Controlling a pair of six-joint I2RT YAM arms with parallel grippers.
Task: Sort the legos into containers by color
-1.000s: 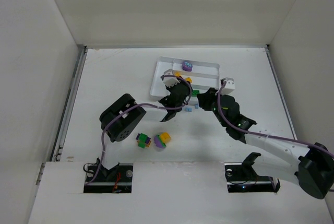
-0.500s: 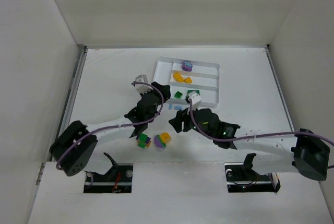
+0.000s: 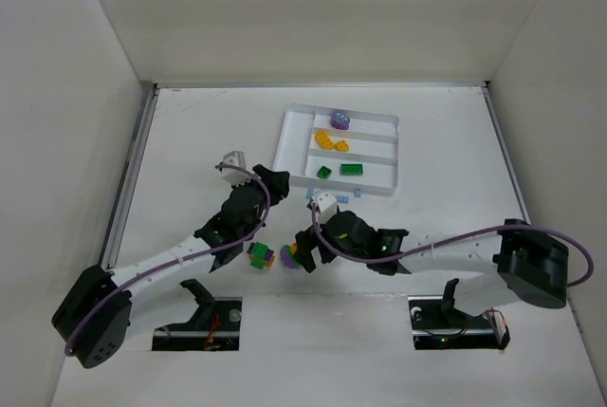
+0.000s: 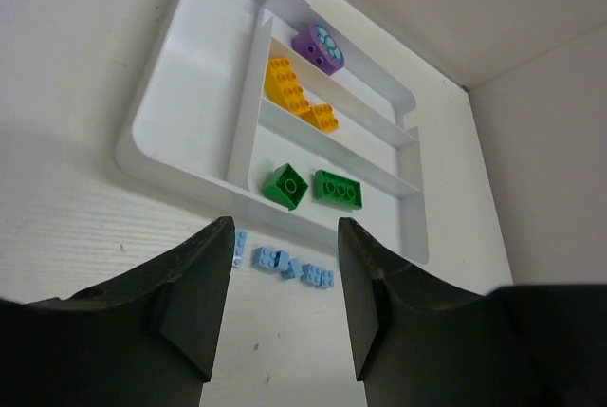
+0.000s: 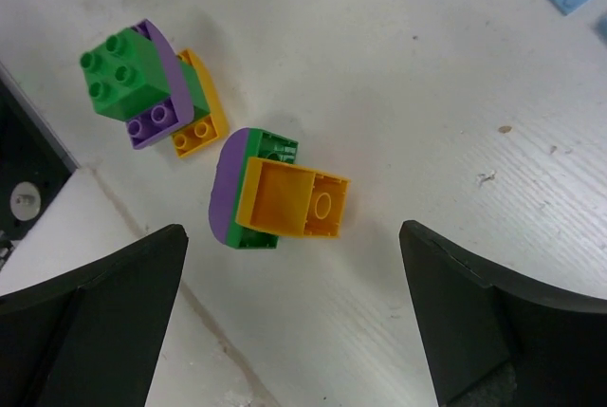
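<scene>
Right wrist view: right gripper (image 5: 291,236) aims down, jaws wide and empty, straddling a lego clump (image 5: 248,200) whose long axis runs finger to finger. Left gripper (image 4: 285,236) is half-open, empty.

We see the tray (image 4: 194,84) as white moulded plastic, smooth and glossy, with soft highlights along its walls. The legos (image 5: 289,200) are hard plastic too, smooth with a mild sheen on studs and faces in all 4 colours. The table (image 5: 455,94) looks matt white and slightly rough, with fine streaked ridges. The left gripper (image 4: 285,227) and right gripper (image 5: 292,236) are matt black, plastic by their look.
</scene>
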